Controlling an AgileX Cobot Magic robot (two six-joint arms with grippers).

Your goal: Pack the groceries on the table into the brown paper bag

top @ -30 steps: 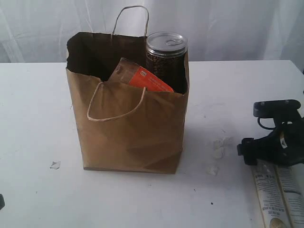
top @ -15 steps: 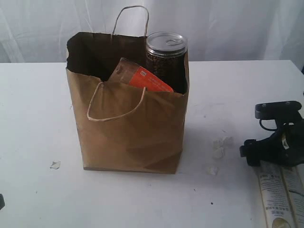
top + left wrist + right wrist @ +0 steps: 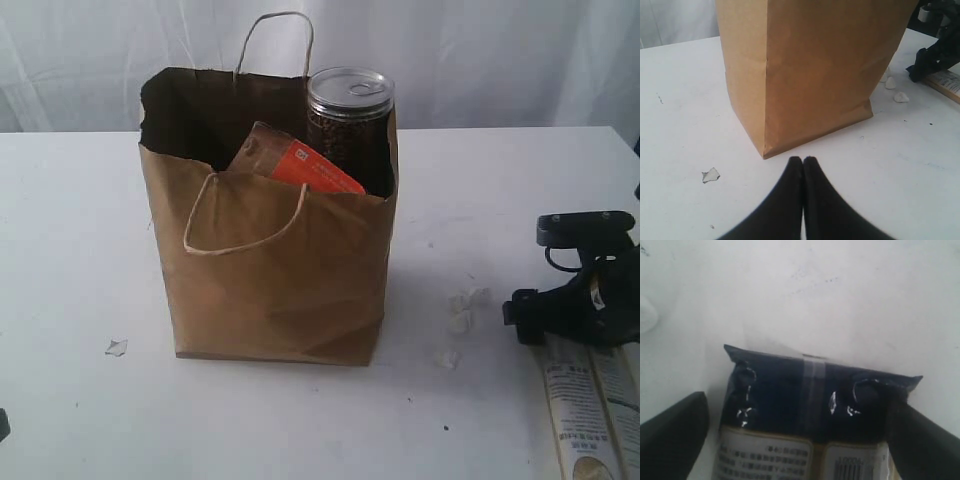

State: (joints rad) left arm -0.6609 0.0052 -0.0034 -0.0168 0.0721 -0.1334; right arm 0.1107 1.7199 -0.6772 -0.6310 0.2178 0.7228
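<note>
Nearest, at the front right of the white desk point(image 3: 80, 250), the long dark-ended pasta packet point(image 3: 585, 410) lies flat, its dark sealed end pointing toward the back. The right pincer point(image 3: 797, 405) is down over that end with its jaws spread wide, black fingers point(image 3: 670, 435) standing on either side of the packet. One side looks to be against the wrapper and the other is a little clear of it, so it has no hold on the packet. At the front left, the left pincer point(image 3: 802, 162) sits well above the desk with its tips pressed together and nothing between them, pointing at the bag's lower corner. A small torn scrap point(image 3: 115, 347) lies on the desk below it. A little further back, between packet and bag, are a few white crumbs point(image 3: 460, 320). The brown paper bag point(image 3: 275, 270) stands upright mid-desk with its top open. A brown-orange pouch point(image 3: 300, 165) leans inside it, and behind that a dark pull-tab can point(image 3: 350, 115) stands upright, poking above the rim. A white curtain point(image 3: 500, 60) hangs behind.
</note>
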